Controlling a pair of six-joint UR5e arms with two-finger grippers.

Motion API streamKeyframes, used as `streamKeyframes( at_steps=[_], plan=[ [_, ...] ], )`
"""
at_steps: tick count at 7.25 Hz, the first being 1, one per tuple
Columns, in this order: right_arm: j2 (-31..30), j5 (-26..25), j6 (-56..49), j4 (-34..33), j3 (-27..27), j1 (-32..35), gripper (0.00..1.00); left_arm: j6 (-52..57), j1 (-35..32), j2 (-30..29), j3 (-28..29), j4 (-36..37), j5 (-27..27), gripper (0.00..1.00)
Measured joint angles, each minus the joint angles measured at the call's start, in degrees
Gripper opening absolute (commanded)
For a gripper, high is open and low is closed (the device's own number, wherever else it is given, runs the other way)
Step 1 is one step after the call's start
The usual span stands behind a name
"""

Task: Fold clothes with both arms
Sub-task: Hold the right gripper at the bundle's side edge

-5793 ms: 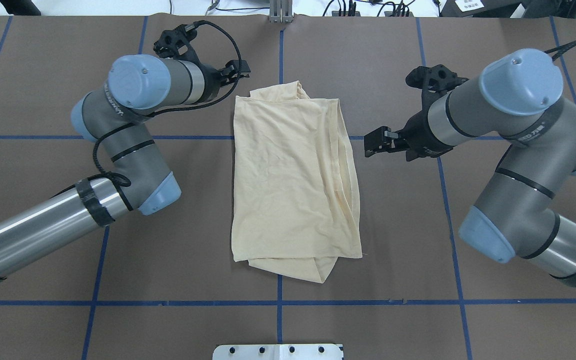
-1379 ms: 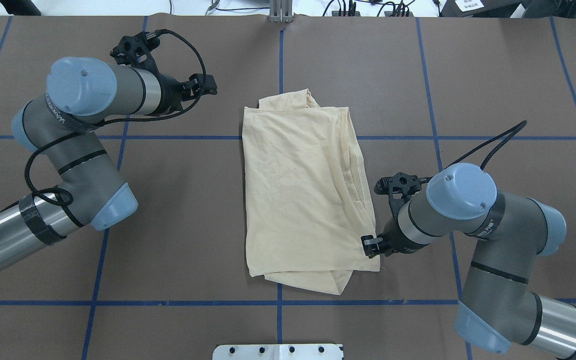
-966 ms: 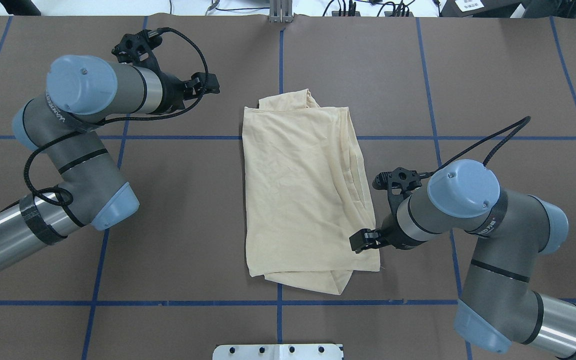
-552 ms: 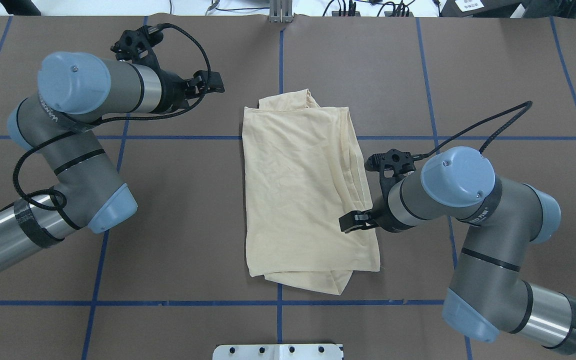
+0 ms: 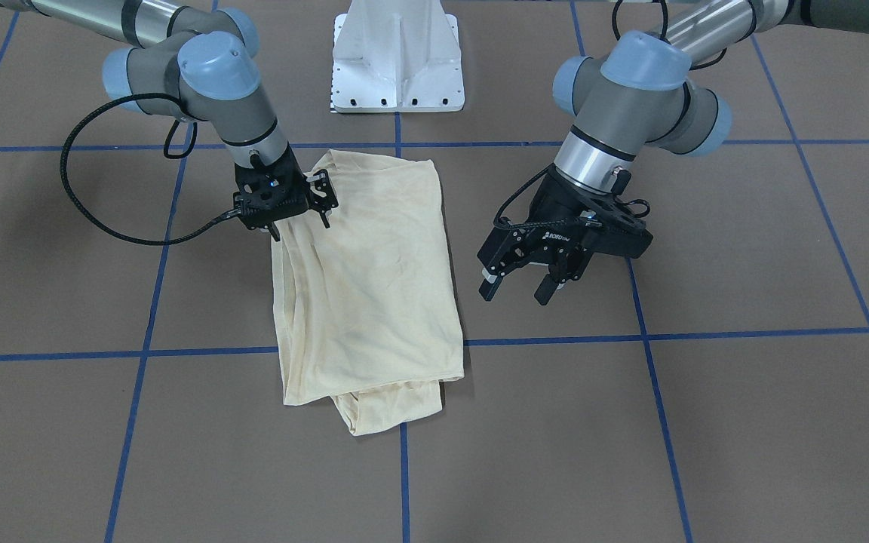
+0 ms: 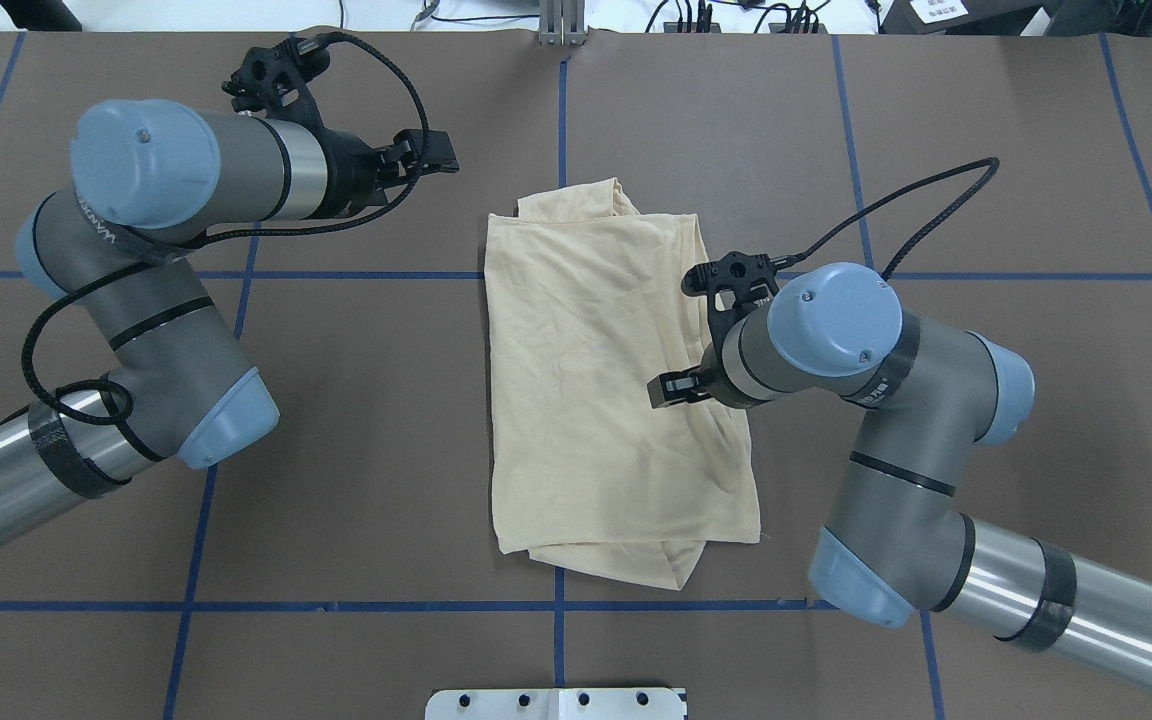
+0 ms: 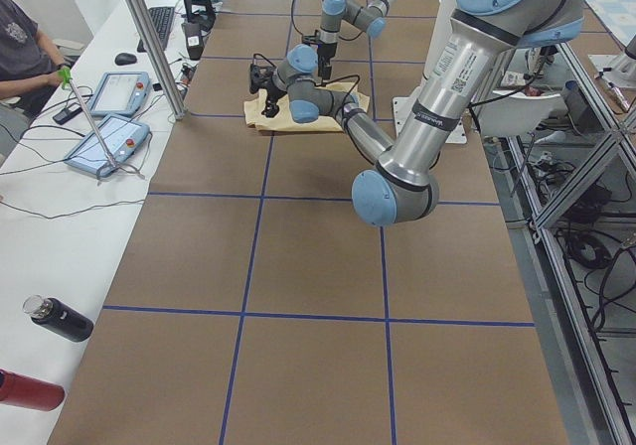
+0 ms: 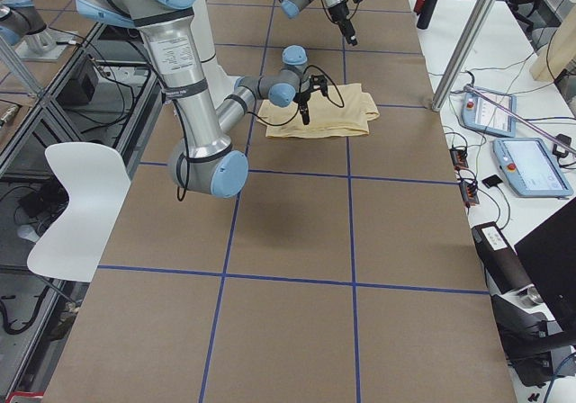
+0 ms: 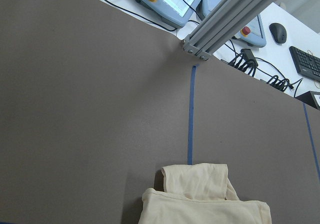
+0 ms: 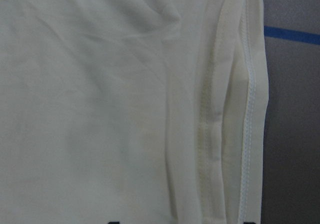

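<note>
The shirt [image 6: 606, 380] lies mid-table [image 6: 986, 150] as a narrow rectangle, its sides apparently already folded in. A flap pokes out at the far end and a loose corner at the near end. At least 1 crosswise fold seems left, plus tidying those ends.

The right gripper [image 6: 664, 391] is over the shirt's right edge, jaws spread and pinching nothing. Whether it touches the cloth I cannot tell. The left gripper [image 5: 523, 280] hangs beside the shirt, clear of it, jaws spread and empty.

Print, collar and tag are hidden, and the sleeves cannot be made out. The right wrist view shows only stacked seams. The left wrist view shows only the far flap.
</note>
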Motion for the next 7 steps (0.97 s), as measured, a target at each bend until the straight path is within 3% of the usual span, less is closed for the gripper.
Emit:
streamKeyframes(
  at_steps=[3,6,7],
  plan=[
    [2.1,0.2,-2.4,1.7,-4.4,2.5,0.52,0.0,0.1,-0.2,-0.1,-0.1,-0.1,1.0],
    [1.9,3.0,-3.0,4.2,-7.5,3.3,0.44,0.0,0.0,-0.3,-0.1,-0.6,-0.1,1.0],
    [1.8,3.6,-2.7,4.3,-8.0,3.3,0.31,0.0,0.0,-0.3,-0.1,-0.7,-0.1,1.0]
  ],
)
